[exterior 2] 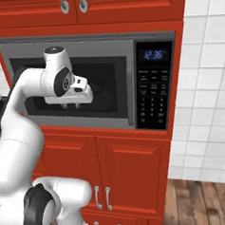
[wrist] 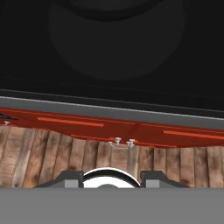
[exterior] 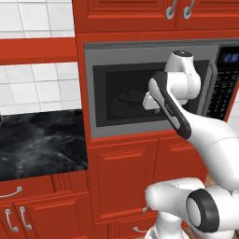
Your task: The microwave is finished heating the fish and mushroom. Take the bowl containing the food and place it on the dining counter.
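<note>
The microwave is built into the red cabinets, and its dark glass door is shut. My gripper hangs just in front of the glass, left of the long grey handle. It points down, and its fingertips stand apart with nothing between them. Behind the glass a dim round shape shows; I cannot tell if it is the bowl. The fish and mushroom are hidden behind the door. The dining counter is out of view.
A black marble counter over red cabinets lies left of the microwave. The keypad panel with a blue display is right of the door. Red cabinet doors stand below, over a wooden floor.
</note>
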